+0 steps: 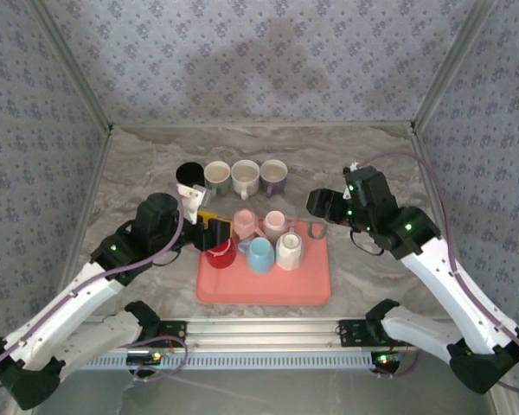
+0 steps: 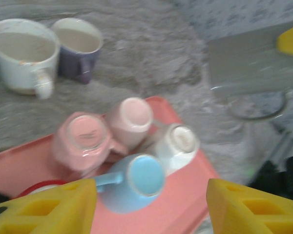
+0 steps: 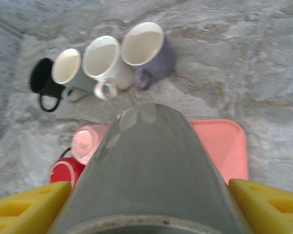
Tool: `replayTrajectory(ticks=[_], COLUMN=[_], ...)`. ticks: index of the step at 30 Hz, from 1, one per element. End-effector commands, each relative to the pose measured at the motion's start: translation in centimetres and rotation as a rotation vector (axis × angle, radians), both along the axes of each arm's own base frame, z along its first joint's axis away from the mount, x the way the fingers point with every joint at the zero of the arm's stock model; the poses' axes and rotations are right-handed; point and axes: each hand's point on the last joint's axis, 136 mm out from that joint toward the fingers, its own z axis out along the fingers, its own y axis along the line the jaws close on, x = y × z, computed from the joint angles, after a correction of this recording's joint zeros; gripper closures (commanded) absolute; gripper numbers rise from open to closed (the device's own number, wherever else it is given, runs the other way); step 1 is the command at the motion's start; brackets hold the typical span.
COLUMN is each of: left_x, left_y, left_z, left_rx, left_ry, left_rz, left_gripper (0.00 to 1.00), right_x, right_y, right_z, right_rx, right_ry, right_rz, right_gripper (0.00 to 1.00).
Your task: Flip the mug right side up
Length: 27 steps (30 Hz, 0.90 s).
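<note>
My right gripper (image 1: pixel 324 214) is shut on a grey mug (image 3: pixel 151 170), which hangs on its side over the back right corner of the pink tray (image 1: pixel 316 290). In the right wrist view the mug's rim is nearest the camera and its base points away, with yellow fingers (image 3: pixel 24 207) on both sides. The same mug (image 2: pixel 246 63) sits at the upper right of the left wrist view. My left gripper (image 1: pixel 214 233) hovers open over the tray's left side. Nothing lies between its fingertips (image 2: pixel 53 209); a blue mug (image 2: pixel 136 183) stands upside down below them.
The tray holds upside-down mugs: red (image 1: pixel 221 254), blue (image 1: pixel 259 254), white (image 1: pixel 288 251), pink (image 1: pixel 245 222) and pale pink (image 1: pixel 275 223). Behind it stand upright mugs in a row: black (image 1: pixel 189 174), grey-white (image 1: pixel 217 176), white (image 1: pixel 245 178), purple (image 1: pixel 273 176). Patterned walls enclose the table.
</note>
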Motion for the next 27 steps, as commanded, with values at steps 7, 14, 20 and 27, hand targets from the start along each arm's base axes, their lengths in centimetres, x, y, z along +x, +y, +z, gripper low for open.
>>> replayTrajectory(ticks=[7, 14, 20, 27], left_x=[-1.6, -1.6, -2.2, -2.6], left_y=[-4.8, -6.4, -6.9, -7.1], left_z=[4.8, 5.8, 7.9, 8.8], left_rx=[-0.444, -0.610, -0.768, -0.854], left_ry=[0.106, 0.135, 0.125, 0.096], left_rz=[-0.195, -0.300, -0.403, -0.470], left_gripper=[0.33, 0.33, 0.33, 0.34], right_x=[-0.3, -1.3, -2.3, -3.2], right_y=[3.9, 4.9, 4.9, 5.1], right_z=[9.8, 13.2, 15.3, 16.9], right_rx=[0.390, 0.575, 0.681, 0.775], right_ry=[-0.339, -0.421, -0.498, -0.532], right_rz=[0.168, 0.227, 0.262, 0.309], right_gripper=[0.57, 0.59, 0.60, 0.61])
